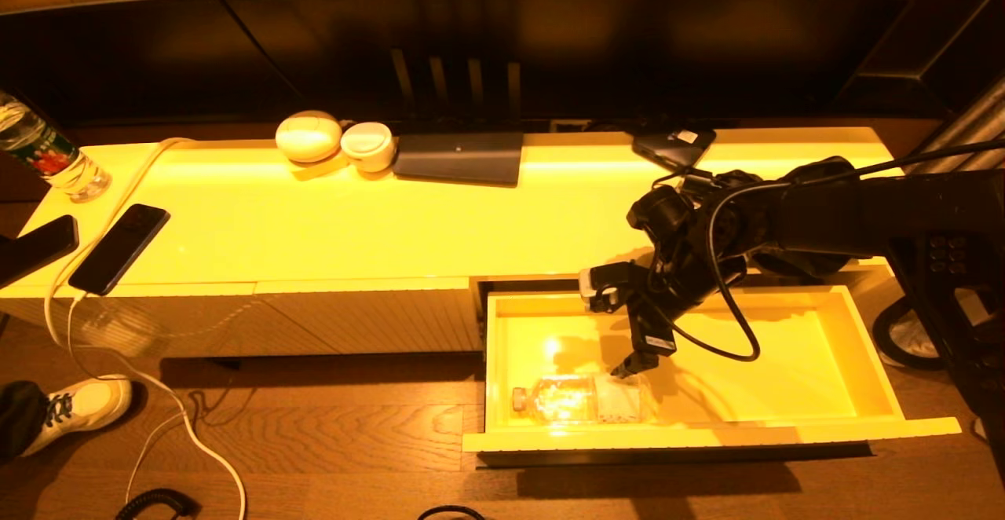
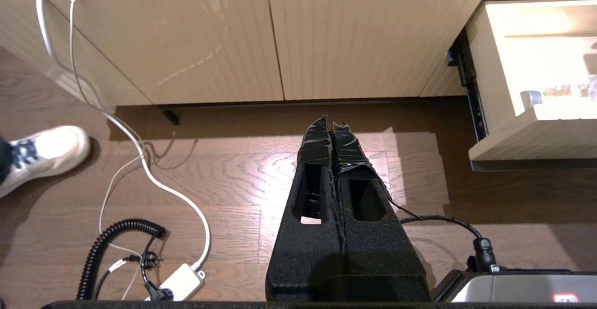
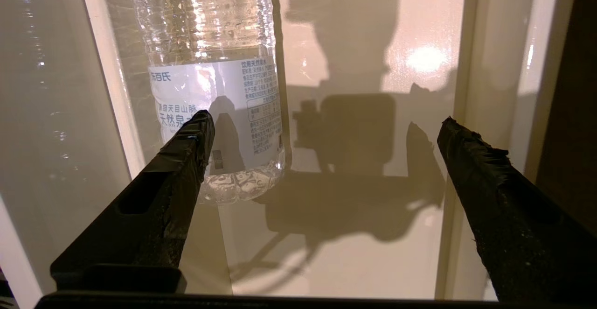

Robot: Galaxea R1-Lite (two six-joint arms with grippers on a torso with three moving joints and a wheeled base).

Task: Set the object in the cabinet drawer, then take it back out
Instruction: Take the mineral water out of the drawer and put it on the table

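Clear plastic bottle (image 1: pixel 585 400) lies just beside open right pincer (image 1: pixel 611 331).

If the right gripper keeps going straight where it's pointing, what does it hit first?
Probably the glossy cream floor of the open cabinet drawer. The open right gripper aims beside the clear plastic water bottle; one finger overlaps its label, so it may clip it. Depth is unclear.

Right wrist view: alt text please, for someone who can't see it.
A clear plastic water bottle with a white label lies on the glossy floor of the open cabinet drawer, against one wall. The right pincer is open above it, one finger overlapping the label, the other off to the side.
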